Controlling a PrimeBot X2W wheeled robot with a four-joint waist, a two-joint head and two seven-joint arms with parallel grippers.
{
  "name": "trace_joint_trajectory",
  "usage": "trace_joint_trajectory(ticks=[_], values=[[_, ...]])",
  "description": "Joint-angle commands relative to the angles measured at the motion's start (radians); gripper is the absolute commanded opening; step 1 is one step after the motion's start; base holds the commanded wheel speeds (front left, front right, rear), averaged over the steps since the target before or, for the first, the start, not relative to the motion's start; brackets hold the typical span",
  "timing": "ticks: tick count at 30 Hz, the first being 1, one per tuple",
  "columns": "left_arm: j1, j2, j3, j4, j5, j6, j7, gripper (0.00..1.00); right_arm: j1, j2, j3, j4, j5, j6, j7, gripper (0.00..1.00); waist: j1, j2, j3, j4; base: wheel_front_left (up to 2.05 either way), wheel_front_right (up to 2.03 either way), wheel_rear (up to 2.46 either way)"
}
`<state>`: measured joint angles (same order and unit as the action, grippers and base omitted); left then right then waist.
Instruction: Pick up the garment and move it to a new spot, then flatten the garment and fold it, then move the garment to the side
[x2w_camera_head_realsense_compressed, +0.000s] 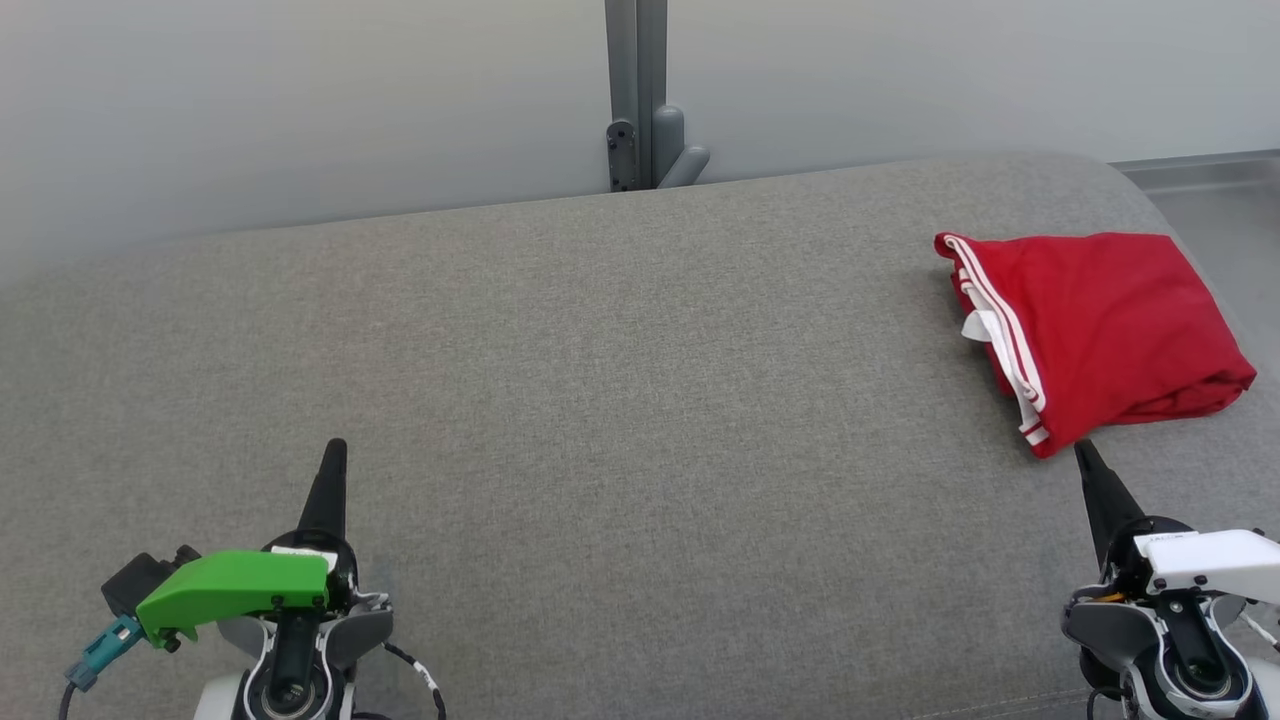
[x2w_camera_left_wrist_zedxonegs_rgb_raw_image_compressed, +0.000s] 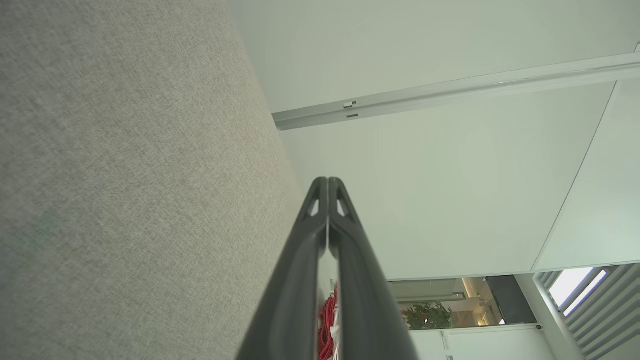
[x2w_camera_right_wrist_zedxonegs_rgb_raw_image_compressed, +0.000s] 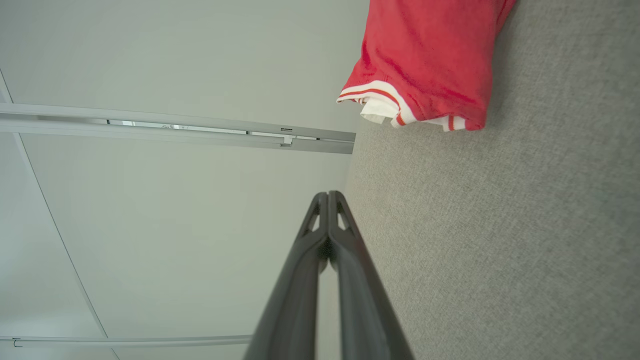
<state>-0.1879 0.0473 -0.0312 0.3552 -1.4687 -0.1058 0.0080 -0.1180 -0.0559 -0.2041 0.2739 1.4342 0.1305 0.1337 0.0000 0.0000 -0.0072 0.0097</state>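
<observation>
The garment (x2w_camera_head_realsense_compressed: 1095, 325) is red with white stripes along one edge. It lies folded in a compact bundle at the far right of the grey fabric surface (x2w_camera_head_realsense_compressed: 600, 400). In the right wrist view the garment (x2w_camera_right_wrist_zedxonegs_rgb_raw_image_compressed: 430, 60) sits at the top, ahead of the fingers. My right gripper (x2w_camera_head_realsense_compressed: 1083, 452) is shut and empty, its tip just short of the garment's near corner. In its own wrist view the right gripper (x2w_camera_right_wrist_zedxonegs_rgb_raw_image_compressed: 328, 195) has both fingers pressed together. My left gripper (x2w_camera_head_realsense_compressed: 336, 448) is at the lower left, far from the garment, shut on nothing. In the left wrist view the left gripper (x2w_camera_left_wrist_zedxonegs_rgb_raw_image_compressed: 328, 181) is shut too.
A grey post with a bracket (x2w_camera_head_realsense_compressed: 640, 130) rises behind the surface's back edge, against a pale wall. The surface drops away at the right, close beside the garment. A wide stretch of bare grey fabric lies between the two grippers.
</observation>
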Motion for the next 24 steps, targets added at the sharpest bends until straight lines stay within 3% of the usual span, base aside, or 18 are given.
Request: trace_joint_trajectory(ticks=[1,24], values=[[-0.022,0.005,0.006,-0.002,-0.023,-0.008,0.005,0.0,-0.018,-0.005,-0.007,0.0,0.024,0.0,0.008,0.0,0.0,0.0,0.001,-0.001,0.0,0.0,0.0],[-0.047,0.005,0.019,0.003,-0.163,-0.029,0.034,0.0,-0.033,-0.004,-0.042,0.012,0.166,0.0,0.051,0.0,0.0,0.0,0.012,-0.01,0.0,0.0,0.0]])
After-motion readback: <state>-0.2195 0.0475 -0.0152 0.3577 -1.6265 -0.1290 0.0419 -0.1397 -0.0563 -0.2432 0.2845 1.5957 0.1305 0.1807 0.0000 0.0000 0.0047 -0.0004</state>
